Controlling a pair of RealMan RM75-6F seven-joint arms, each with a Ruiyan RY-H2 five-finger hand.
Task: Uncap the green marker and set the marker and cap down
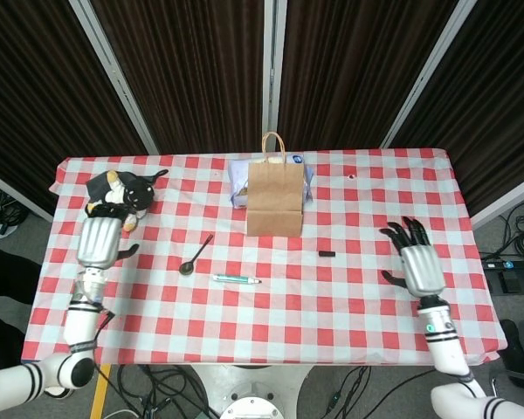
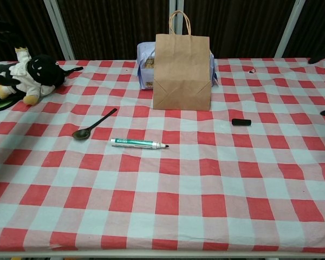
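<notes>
Green marker [image 1: 237,279] uncapped, lies left-right on surface [image 1: 288,305]; cap [image 1: 327,254] apart, toward right hand [image 1: 415,266]. Left hand [image 1: 98,242] farther out. Both hands spread, empty.

Marker [image 2: 139,143] lies flat near bench [image 2: 168,216] centre, tip toward robot's right. Spoon [image 2: 93,125] just left of it, apart. Cap [image 2: 241,122] well right of marker. Paper bag [image 2: 182,65] upright behind marker, w/ box [image 2: 145,67] behind bag. Plush toy [image 2: 27,73] at far-left back. Left hand [image 1: 99,242] over left edge, right hand [image 1: 417,264] over right side; both apart from items.
</notes>
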